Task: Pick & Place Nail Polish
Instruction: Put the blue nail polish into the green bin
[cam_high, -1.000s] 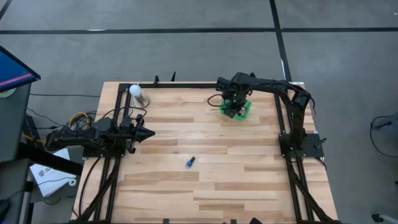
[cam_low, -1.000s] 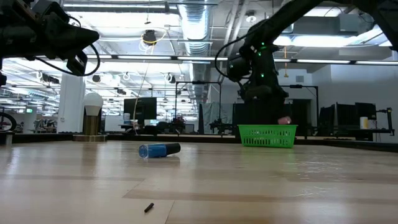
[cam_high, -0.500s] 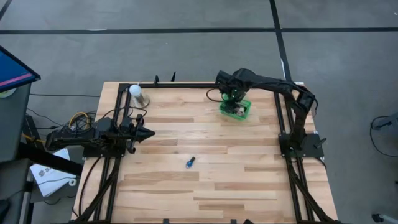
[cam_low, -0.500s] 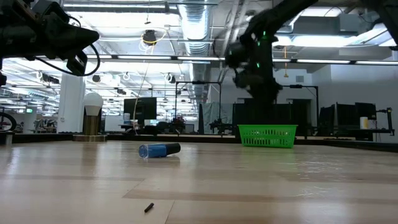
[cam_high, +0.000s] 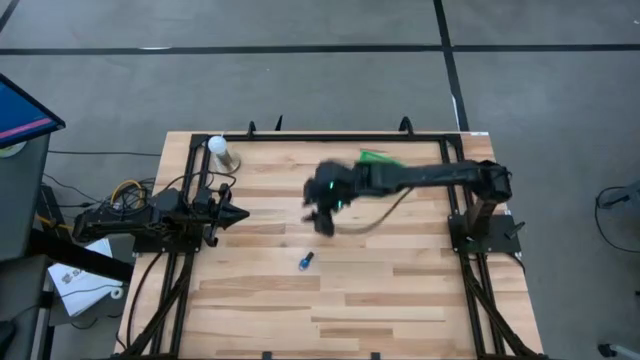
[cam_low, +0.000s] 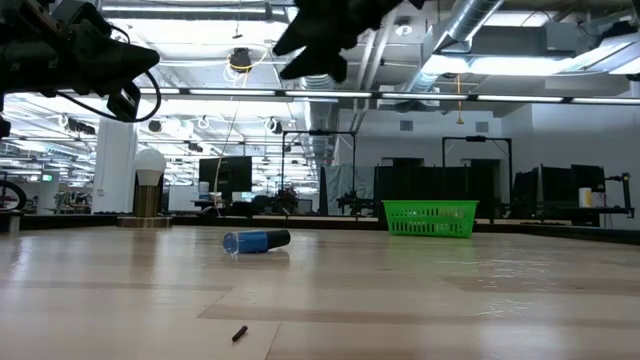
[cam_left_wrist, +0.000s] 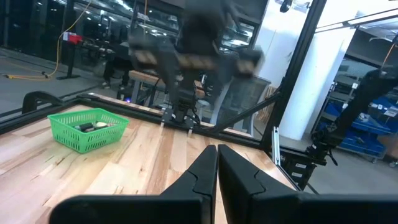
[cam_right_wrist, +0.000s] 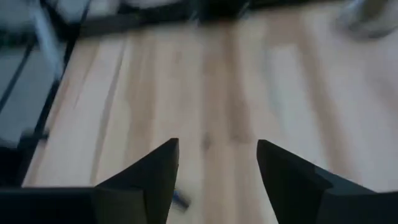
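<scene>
One blue nail polish bottle (cam_high: 305, 261) with a dark cap lies on its side on the wooden table, near the middle; it also shows in the low view (cam_low: 256, 241). My right gripper (cam_high: 322, 220) hangs open above the table, slightly beyond the bottle, and touches nothing (cam_right_wrist: 217, 152). A green basket (cam_high: 380, 158) stands at the far side, and small things lie in it (cam_left_wrist: 87, 125). My left gripper (cam_high: 238, 213) waits shut at the table's left (cam_left_wrist: 217, 158).
A white ball-topped stand (cam_high: 220, 152) sits at the far left corner. Black frame rails (cam_high: 190, 190) run along the table's left, right and far edges. Bare wood lies around the bottle and toward the near edge.
My right gripper has left its place over the green basket, risen, and swung fast toward the table's middle and near side, tipping from pointing down to a slant. It now hangs just beyond the blue bottle. The bottle and the basket have not moved.
</scene>
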